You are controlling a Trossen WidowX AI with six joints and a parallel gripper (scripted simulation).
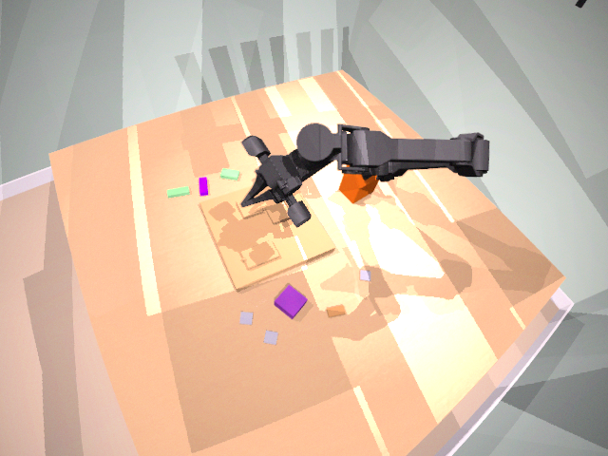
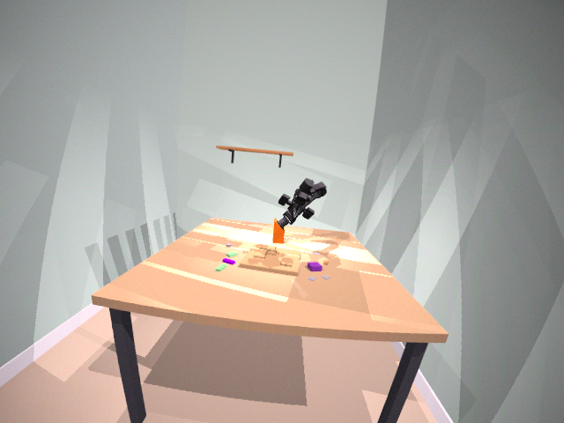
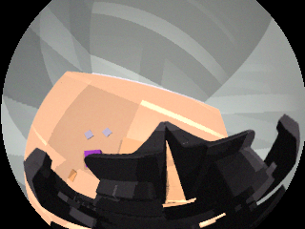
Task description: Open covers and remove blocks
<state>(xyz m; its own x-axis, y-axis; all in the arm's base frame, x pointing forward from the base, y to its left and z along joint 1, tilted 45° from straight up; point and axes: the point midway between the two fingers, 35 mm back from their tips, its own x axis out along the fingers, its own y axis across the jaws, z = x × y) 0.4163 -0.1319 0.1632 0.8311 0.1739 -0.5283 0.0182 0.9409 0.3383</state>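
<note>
The pale wooden puzzle board [image 1: 313, 237] [image 2: 269, 267] lies on the table. Low board-coloured raised shapes show on it; whether these covers are open cannot be told, and the arm hides part of the far side. My gripper [image 1: 242, 203] [image 3: 164, 125] is shut and empty, held above the board's far part. Beside the board lie a large purple block [image 1: 291, 300] [image 2: 314, 266] [image 3: 91, 153], a small orange block [image 1: 336, 311] [image 2: 325, 262] [image 3: 71, 175], a small purple block [image 1: 203, 186] [image 2: 228, 261] and two green blocks [image 1: 229, 174] [image 1: 178, 192] [image 2: 232, 254] [image 2: 220, 267].
Flat pale grey squares [image 1: 246, 317] [image 1: 270, 336] [image 1: 365, 275] lie near the large purple block and to its right. A large orange object [image 1: 354, 190] [image 2: 278, 233] stands behind the board, partly under the arm. A wall shelf [image 2: 255, 150] is at the back.
</note>
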